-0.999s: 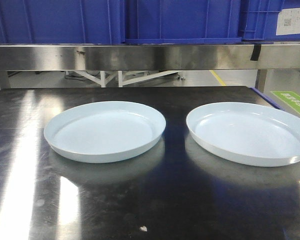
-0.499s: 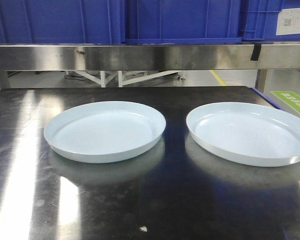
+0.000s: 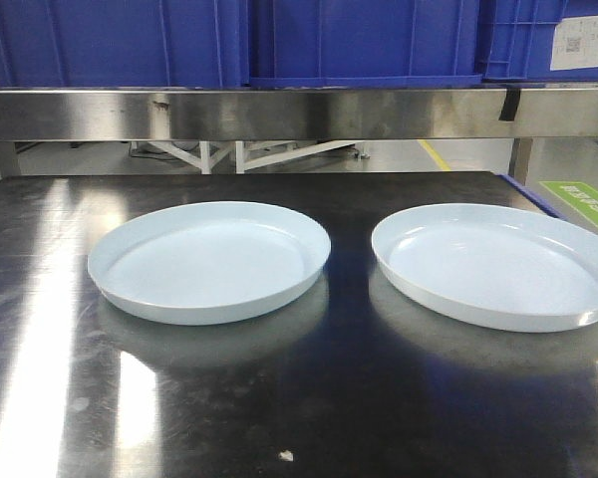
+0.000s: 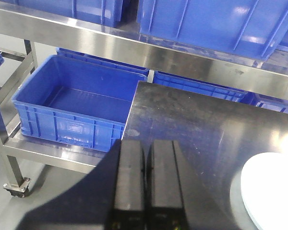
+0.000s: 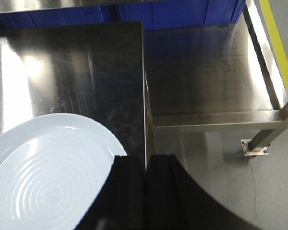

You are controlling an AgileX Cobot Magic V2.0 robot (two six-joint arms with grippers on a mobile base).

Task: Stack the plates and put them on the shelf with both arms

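The left pincer [image 4: 145, 146], a pair of flat black fingers, is holding its jaws clenched together with nothing between them, and it is hanging over the left edge of the dark glossy desk [image 4: 197, 139]. The left plate [image 4: 271, 191], a large round shallow dish of glossy pale bluish-white, is showing only part of its rim at the lower right of that wrist view, apart from the fingers. The right pincer [image 5: 146, 160] is likewise pressing its black jaws shut on nothing, and it is hovering at the desk's right edge, where its left finger is covering a stretch of the rim of the right plate [image 5: 48, 177], an identical dish; whether it is touching that rim cannot be told. In the front view both plates are lying flat and upright on the desk, side by side and well apart, unstacked. Behind them the shelf [image 3: 299, 112], a brushed stainless-steel rack with a long horizontal front rail, is carrying big blue plastic crates [image 3: 359, 40] on its upper tier, while an open blue crate [image 4: 77, 103] is sitting on a lower tier beside the desk's left edge.
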